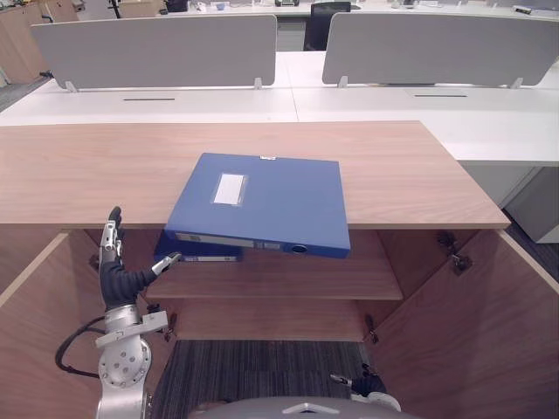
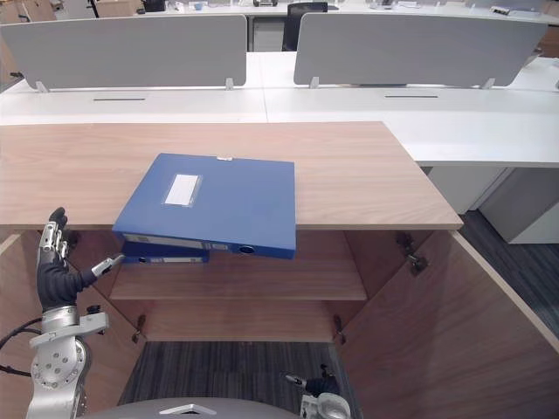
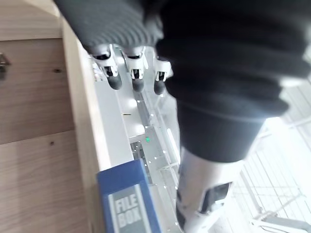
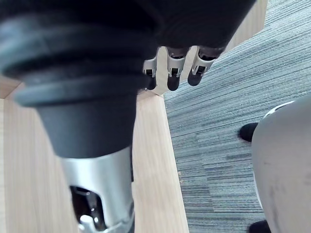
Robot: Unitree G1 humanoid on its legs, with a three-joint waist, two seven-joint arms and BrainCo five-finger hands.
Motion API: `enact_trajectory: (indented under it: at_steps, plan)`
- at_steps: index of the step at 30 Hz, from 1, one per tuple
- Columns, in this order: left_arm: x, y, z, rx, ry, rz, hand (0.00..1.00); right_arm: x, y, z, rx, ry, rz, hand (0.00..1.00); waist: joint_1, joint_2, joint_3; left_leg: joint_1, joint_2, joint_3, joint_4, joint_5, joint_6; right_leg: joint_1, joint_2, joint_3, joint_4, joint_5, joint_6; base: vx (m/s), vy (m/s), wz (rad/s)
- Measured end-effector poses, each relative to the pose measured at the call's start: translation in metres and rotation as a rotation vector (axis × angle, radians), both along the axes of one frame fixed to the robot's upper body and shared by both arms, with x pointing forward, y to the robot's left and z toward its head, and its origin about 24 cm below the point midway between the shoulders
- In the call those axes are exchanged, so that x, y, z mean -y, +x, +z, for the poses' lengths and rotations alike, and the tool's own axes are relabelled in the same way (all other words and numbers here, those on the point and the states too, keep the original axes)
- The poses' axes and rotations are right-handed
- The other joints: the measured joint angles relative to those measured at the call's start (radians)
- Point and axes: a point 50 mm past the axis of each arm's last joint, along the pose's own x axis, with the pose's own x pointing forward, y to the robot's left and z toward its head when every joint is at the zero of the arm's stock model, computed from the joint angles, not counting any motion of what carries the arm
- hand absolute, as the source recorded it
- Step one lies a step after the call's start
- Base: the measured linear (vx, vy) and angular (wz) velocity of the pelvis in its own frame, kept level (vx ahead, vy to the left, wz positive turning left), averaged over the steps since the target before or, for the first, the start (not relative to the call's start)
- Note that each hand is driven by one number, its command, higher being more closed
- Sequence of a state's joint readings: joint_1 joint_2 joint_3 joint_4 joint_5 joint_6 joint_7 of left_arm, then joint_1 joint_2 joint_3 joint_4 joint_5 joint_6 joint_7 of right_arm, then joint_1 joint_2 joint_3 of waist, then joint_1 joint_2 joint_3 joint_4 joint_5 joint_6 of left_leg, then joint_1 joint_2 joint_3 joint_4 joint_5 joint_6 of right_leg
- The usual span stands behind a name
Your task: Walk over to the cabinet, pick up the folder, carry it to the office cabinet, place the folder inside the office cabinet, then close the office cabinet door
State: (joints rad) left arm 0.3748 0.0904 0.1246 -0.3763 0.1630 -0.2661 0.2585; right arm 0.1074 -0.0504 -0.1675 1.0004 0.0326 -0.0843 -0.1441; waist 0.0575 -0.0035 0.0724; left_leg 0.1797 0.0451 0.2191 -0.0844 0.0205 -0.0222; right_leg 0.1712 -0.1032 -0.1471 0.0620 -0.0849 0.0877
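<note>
Left eye view, cabinet (image 1: 87,175): being faced head-on with both doors swung out, and nothing is being blocked on top.
Desk dividers (image 1: 157,48): being kept well behind, no bother.
Right door (image 1: 472,332): being held wide open beside the right arm, so it could be getting clipped on a swing-up.
Folder (image 1: 271,201): being carried flat by the cabinet top, front edge overhanging. A one-sided nudge could be tipping it off.
Second folder (image 1: 196,251): being tucked on the shelf just under the overhang, so it's easily being mistaken for the target.
Left hand (image 1: 113,279): being raised near the Folder's corner but apart, fingers straight, nothing gripped.
Right hand (image 4: 171,73): being hung low, fingers loose, nothing held.
</note>
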Motion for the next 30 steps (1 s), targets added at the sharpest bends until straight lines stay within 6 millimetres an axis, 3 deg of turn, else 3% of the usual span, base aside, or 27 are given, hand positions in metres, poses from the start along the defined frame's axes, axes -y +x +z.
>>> enact_trajectory:
  at_steps: [9,14,25,30]
  plan:
    - [0.002,0.020,0.029,0.083,0.404,-0.066,0.00,0.010,0.003,0.002,-0.008,-0.049,0.076,0.00,-0.011,0.008,-0.004,0.033,0.000,-0.001,-0.001,0.004,0.006,0.027,0.004,-0.001,-0.014,-0.003,-0.015,-0.02,-0.002,0.00]
    - [0.020,0.031,0.038,0.132,0.550,-0.176,0.00,0.019,0.000,0.002,-0.034,-0.077,0.093,0.00,-0.029,0.007,-0.004,0.033,-0.001,0.000,-0.001,0.004,0.006,0.029,0.004,0.000,-0.023,-0.002,-0.017,-0.01,0.000,0.00]
    - [0.058,0.039,0.039,0.168,0.649,-0.435,0.00,0.022,-0.007,0.000,-0.066,-0.085,0.108,0.00,-0.060,0.011,-0.004,0.034,0.000,0.007,0.002,-0.005,0.002,0.038,0.010,0.014,-0.059,0.016,-0.010,0.02,0.000,-0.04]
    - [0.073,0.041,0.028,0.135,0.651,-0.537,0.00,0.022,-0.006,-0.001,-0.090,-0.083,0.109,0.00,-0.067,0.013,-0.004,0.037,0.002,0.024,0.005,-0.008,0.004,0.041,0.014,0.032,-0.079,0.036,-0.015,0.01,-0.004,-0.13]
